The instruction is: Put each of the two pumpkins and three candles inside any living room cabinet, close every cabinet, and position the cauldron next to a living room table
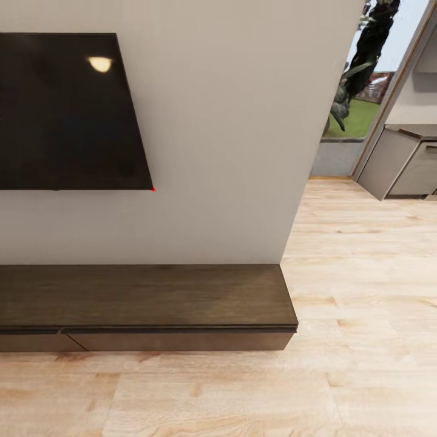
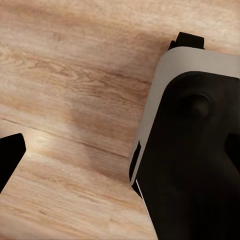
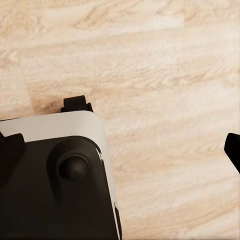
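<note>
Both claws hang down toward the wood floor (image 2: 75,100) beside my base (image 2: 190,150), and their jaws stand open: in the left wrist view I catch two dark fingertips, one at each side edge, and in the right wrist view two dark tips, just as wide apart. Nothing is visible between them. I judge the arms are tucked low like this because I am driving, not handling.

Going left to right in the head view: the black television (image 1: 67,109) hangs on the pale wall (image 1: 224,139), and below it the cabinet (image 1: 145,303) runs along the wall, long, low and dark brown, with its flat top bare. Its plain front panels sit flush as far as I can see, so it reads as closed on this stretch; a seam between two panels shows near the left. It ends at the wall's corner. Past that corner the floor opens toward a glass doorway (image 1: 352,121) with greenery outside, and grey cupboards (image 1: 406,164) stand at the far right.

The cabinet is near and straight ahead, which suits a stop to open a panel.
</note>
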Robot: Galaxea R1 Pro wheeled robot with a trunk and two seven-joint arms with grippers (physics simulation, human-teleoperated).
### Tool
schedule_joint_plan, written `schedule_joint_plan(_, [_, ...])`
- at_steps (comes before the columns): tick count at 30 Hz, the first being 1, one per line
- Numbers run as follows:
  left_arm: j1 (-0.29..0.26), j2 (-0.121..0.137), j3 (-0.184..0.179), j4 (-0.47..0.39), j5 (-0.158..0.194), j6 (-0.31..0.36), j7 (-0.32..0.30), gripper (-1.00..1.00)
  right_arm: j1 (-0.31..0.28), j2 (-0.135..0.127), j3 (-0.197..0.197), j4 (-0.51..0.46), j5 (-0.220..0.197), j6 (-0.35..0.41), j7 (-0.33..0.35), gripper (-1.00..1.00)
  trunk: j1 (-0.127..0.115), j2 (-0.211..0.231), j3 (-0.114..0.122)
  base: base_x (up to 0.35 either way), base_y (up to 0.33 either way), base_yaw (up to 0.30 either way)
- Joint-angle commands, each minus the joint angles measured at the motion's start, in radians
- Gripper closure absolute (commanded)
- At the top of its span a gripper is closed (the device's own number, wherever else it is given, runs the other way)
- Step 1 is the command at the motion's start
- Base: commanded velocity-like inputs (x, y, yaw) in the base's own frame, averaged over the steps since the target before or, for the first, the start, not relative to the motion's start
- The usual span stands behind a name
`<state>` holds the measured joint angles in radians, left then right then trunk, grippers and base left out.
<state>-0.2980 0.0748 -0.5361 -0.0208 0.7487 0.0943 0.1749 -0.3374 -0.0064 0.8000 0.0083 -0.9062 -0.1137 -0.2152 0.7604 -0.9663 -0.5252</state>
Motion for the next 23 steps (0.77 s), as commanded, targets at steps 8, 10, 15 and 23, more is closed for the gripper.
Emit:
schedule_joint_plan(8, [0.027, 0.018, -0.007, -0.002, 0.011, 0.001, 0.011, -1.0, 0.001, 0.0, 0.01, 0.001, -0.004, -0.004, -0.001, -1.0, 0.0, -0.001, -0.001, 0.0, 0.0, 0.0])
schedule_joint_plan(10, [0.029, 0.016, -0.007, -0.002, 0.013, 0.001, 0.009, -1.0, 0.001, 0.0, 0.01, 0.001, -0.006, -0.004, -0.001, -1.0, 0.0, -0.001, -0.001, 0.0, 0.0, 0.0])
schedule_joint_plan(15, [0.031, 0.01, -0.005, -0.002, 0.016, 0.001, 0.007, -1.0, 0.001, 0.002, 0.01, 0.0, -0.006, -0.004, -0.001, -1.0, 0.0, -0.001, -0.001, 0.0, 0.0, 0.0])
schedule_joint_plan(23, [0.031, 0.01, -0.004, -0.002, 0.017, 0.001, 0.006, -1.0, 0.001, 0.0, 0.01, 0.001, -0.006, -0.004, -0.001, -1.0, 0.0, -0.001, -0.001, 0.0, 0.0, 0.0])
